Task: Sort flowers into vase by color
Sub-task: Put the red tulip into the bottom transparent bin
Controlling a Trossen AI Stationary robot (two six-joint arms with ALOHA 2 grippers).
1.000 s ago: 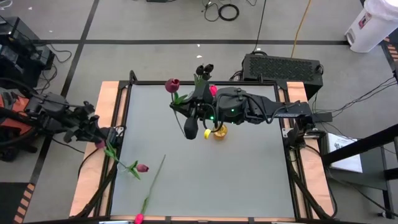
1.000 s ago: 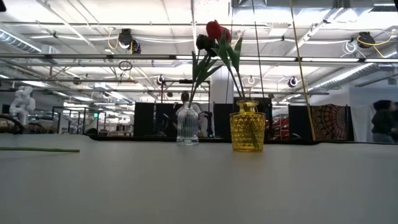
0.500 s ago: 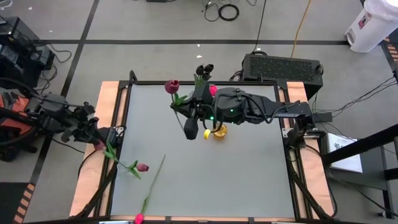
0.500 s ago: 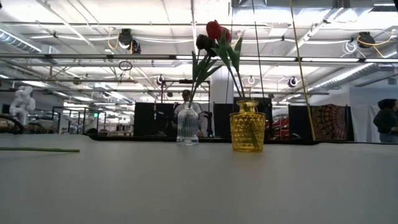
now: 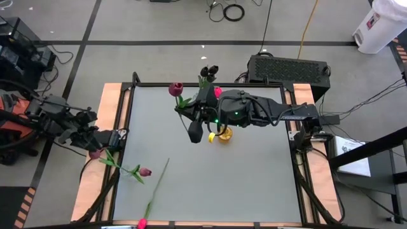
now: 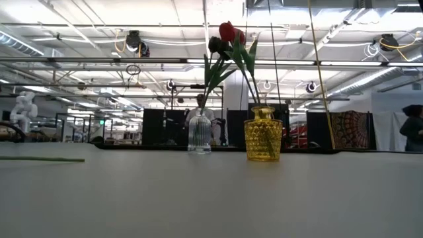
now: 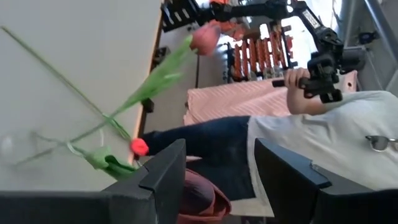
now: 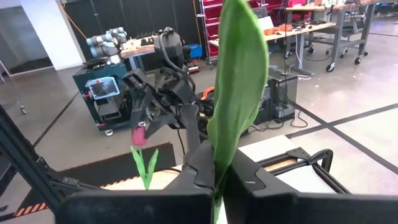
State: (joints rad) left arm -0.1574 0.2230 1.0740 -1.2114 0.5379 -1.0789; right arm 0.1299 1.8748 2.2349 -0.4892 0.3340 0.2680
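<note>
Right gripper apparently around tulip stem

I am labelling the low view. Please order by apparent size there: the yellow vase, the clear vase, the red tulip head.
1. yellow vase, widest and tallest
2. clear vase, slimmer and shorter
3. red tulip head, smallest
</note>
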